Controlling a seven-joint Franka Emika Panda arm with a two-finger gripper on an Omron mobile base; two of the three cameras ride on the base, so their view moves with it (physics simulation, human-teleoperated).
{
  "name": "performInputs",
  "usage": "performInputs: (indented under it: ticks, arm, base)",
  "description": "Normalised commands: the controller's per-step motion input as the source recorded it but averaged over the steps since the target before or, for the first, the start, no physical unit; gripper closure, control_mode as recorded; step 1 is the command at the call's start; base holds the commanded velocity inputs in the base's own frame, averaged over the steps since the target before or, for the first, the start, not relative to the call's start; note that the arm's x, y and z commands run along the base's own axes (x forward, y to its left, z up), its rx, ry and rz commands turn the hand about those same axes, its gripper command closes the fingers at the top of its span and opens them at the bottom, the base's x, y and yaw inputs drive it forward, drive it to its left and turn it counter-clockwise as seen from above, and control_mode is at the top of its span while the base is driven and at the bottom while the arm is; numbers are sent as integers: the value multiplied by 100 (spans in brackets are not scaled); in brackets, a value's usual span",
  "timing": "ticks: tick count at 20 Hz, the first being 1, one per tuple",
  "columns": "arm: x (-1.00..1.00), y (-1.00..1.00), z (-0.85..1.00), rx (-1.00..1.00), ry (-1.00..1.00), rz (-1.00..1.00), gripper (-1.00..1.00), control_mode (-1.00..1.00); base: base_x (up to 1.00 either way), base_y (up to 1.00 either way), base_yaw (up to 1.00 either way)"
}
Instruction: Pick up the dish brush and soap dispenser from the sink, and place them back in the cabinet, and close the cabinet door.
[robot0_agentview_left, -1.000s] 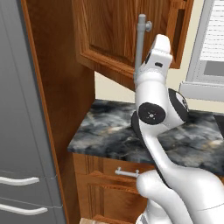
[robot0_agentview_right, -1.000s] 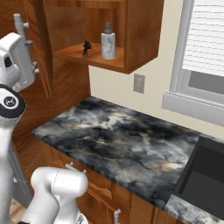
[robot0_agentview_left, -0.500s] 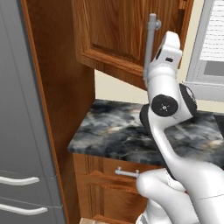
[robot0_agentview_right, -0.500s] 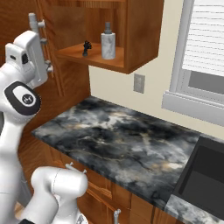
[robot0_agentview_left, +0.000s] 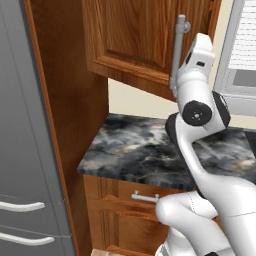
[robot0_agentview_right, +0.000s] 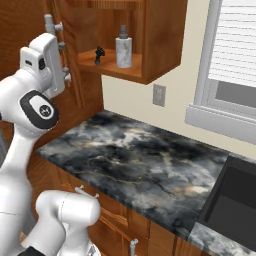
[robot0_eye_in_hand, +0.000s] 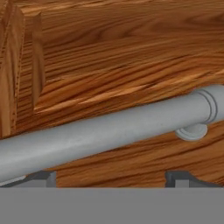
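The fingers (robot0_eye_in_hand: 109, 177) were seen spread wide, grasping nothing, with the grey bar handle (robot0_eye_in_hand: 105, 131) of the cabinet door (robot0_agentview_left: 135, 35) lying across the gap just ahead of their tips. The door was swung open, its handle standing upright just beside the raised hand (robot0_agentview_left: 197, 62). Inside the cabinet (robot0_agentview_right: 160, 40), the soap dispenser (robot0_agentview_right: 123, 47) was set upright on the wooden shelf floor. Just beside it, a small dark item (robot0_agentview_right: 99, 54) was placed on the same shelf; whether this was the dish brush could not be told. The sink (robot0_agentview_right: 235, 205) was recessed into the marbled counter (robot0_agentview_right: 135, 160) at the far right, well apart from the cabinet. A window (robot0_agentview_right: 235, 65) was seen above the sink.
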Motion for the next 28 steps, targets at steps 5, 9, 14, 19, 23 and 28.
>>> performInputs:
  ticks: [5,9,14,19,23,28]
  arm:
    - [31,-23,0,0,0,0,-100,-100]
    - [28,-23,0,0,0,0,-100,-100]
    - [26,-20,0,0,0,0,-100,-100]
    - [31,-19,0,0,0,0,-100,-100]
    - [34,-20,0,0,0,0,-100,-100]
    - [32,-22,0,0,0,0,-100,-100]
  base:
    - [0,0,0]
    - [0,0,0]
    - [0,0,0]
    - [0,0,0]
    - [0,0,0]
    - [0,0,0]
